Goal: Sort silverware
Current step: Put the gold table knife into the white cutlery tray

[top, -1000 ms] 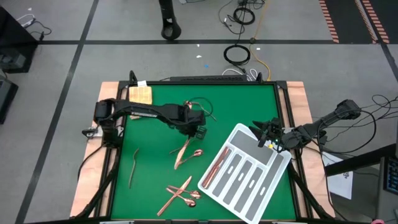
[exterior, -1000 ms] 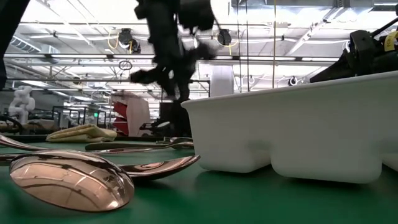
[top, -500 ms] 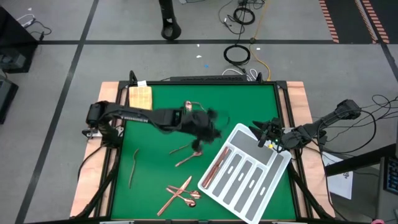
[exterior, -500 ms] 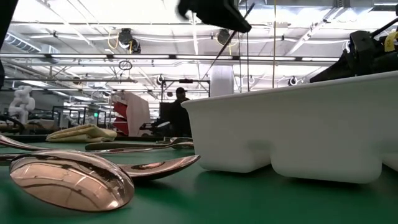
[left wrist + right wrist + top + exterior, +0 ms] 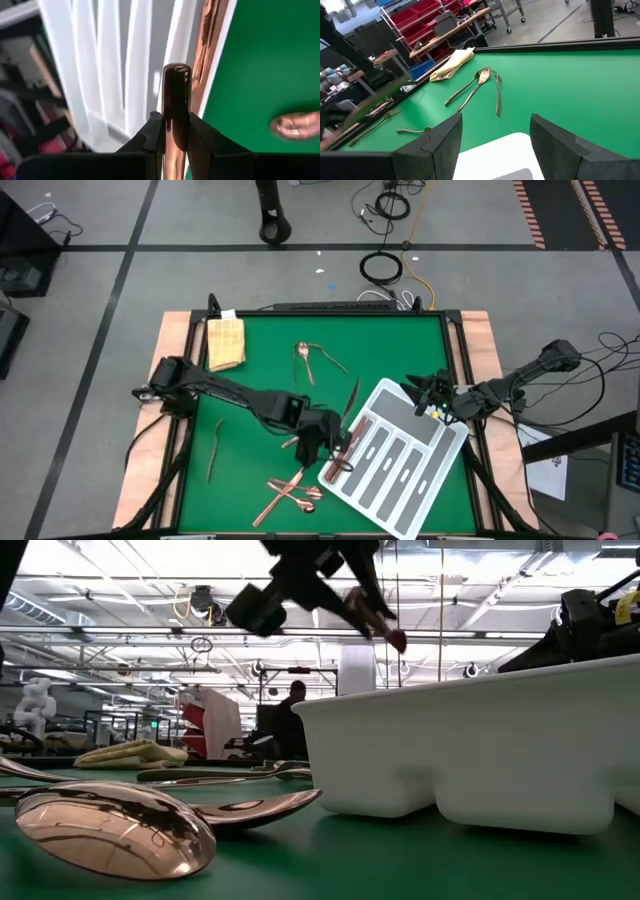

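My left gripper (image 5: 337, 437) (image 5: 175, 131) hangs high over the left edge of the white tray (image 5: 425, 480), shut on one slim copper piece of silverware (image 5: 176, 90). In the low view that piece (image 5: 378, 620) slants down from the gripper above the tray's wall (image 5: 470, 750). The tray's leftmost slot holds other copper pieces (image 5: 347, 448) (image 5: 209, 45). More silverware lies flat on the green mat: a far group of three, one at the left (image 5: 214, 448), a near pile (image 5: 290, 492). My right gripper (image 5: 424, 392) (image 5: 495, 135) stands open at the tray's far right corner. My left gripper pinches the copper piece between its two fingers (image 5: 152, 135). The piece runs along the fingers and sticks out past their tips, ending in a rounded end (image 5: 176, 71). It is lifted clear, slanting down over the tray's leftmost slot.
A yellow-tan folded cloth (image 5: 225, 340) lies in the mat's far left corner. The tray sits askew at the right near side, with several grey slots (image 5: 390, 460). Bare green mat (image 5: 400, 350) stretches along the far right. A big spoon bowl (image 5: 115, 830) lies close to the low camera.
My left gripper has risen from the silverware at the mat's middle with one copper piece and swung toward the near right, to the tray's left edge. The piece is now clear of the table. The right arm has kept still.
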`<action>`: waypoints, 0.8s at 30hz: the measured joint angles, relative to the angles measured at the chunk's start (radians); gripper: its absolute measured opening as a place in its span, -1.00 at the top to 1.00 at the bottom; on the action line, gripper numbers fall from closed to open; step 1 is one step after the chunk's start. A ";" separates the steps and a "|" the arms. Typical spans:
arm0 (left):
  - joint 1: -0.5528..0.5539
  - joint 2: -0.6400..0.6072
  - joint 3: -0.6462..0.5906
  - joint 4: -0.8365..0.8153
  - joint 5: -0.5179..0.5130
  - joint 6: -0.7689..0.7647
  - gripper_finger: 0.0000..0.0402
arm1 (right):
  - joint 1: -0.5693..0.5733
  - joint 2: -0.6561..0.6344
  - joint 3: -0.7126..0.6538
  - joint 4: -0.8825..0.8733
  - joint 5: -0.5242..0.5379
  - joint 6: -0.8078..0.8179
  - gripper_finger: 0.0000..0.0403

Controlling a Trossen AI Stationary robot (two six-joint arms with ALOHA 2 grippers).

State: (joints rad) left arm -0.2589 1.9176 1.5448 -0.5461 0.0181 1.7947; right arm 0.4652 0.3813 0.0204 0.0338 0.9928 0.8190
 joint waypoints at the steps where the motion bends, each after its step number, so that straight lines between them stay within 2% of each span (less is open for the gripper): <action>1: -0.010 0.014 0.000 0.004 0.001 0.008 0.72 | 0.000 0.000 0.000 0.000 0.000 0.004 -0.09; 10: -0.051 0.141 0.000 0.013 0.004 0.026 0.72 | 0.000 0.005 0.000 0.000 -0.001 0.006 -0.09; 18: -0.039 0.158 0.002 0.057 0.017 0.122 0.72 | 0.000 0.006 0.000 0.000 0.000 -0.026 -0.09; 24: -0.046 0.160 0.001 0.076 0.050 0.124 0.72 | 0.000 0.006 0.000 0.000 0.000 -0.041 -0.09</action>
State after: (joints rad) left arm -0.3048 2.0773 1.5459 -0.4702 0.0683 1.9182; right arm 0.4652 0.3870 0.0204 0.0341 0.9924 0.7783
